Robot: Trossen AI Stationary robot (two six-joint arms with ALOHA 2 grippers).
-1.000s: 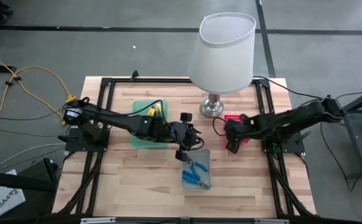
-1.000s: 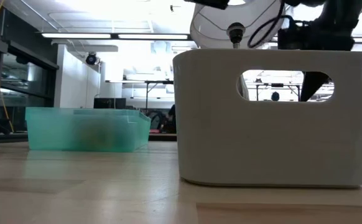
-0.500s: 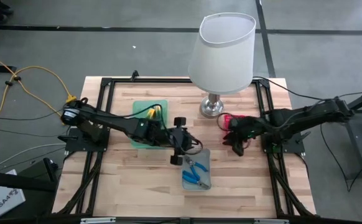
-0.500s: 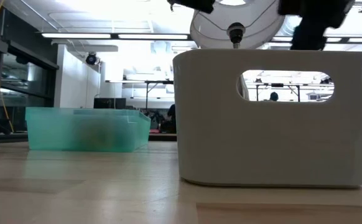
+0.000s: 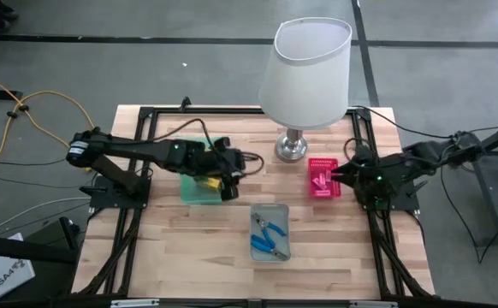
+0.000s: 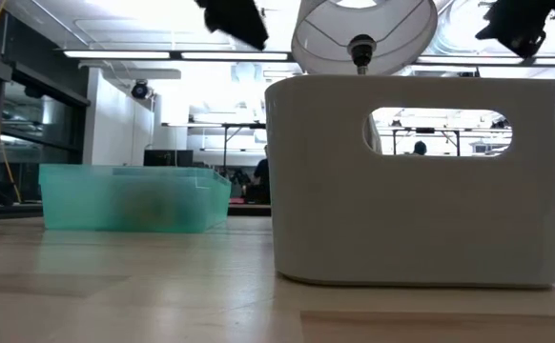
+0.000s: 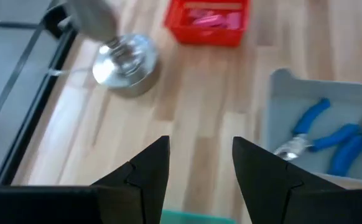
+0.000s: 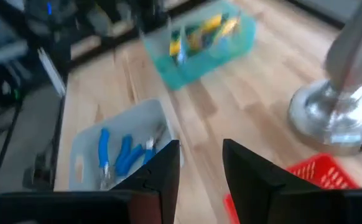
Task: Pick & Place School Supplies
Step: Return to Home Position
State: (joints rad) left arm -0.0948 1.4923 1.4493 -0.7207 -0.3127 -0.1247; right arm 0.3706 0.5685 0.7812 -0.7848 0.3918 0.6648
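Two pairs of blue-handled pliers lie in the grey tray (image 5: 270, 212) near the table's middle. Flat pink bars (image 5: 321, 179) lie in the pink tray (image 5: 322, 162). Yellow-and-green pieces (image 8: 199, 32) lie in the green tray (image 5: 196, 190). My left gripper (image 5: 229, 174) hovers open and empty over the green tray's right end; in its wrist view the gripper (image 7: 199, 168) has nothing between its fingers. My right gripper (image 5: 341, 176) hangs open and empty just right of the pink tray; its wrist view also shows the gripper (image 8: 201, 163) empty.
A tall lamp with a white shade (image 5: 309, 68) stands at the far middle, its metal base (image 5: 290, 147) between the green and pink trays. A black frame (image 5: 146, 115) borders the table. Bare wood lies near the front edge, on both sides of the grey tray.
My left gripper has drawn back from the grey tray's far end toward the table's left, over the green tray, rolling as it went. My right gripper has risen and pulled back toward the right edge, uncovering the pink tray. Neither gripper's gap has changed.
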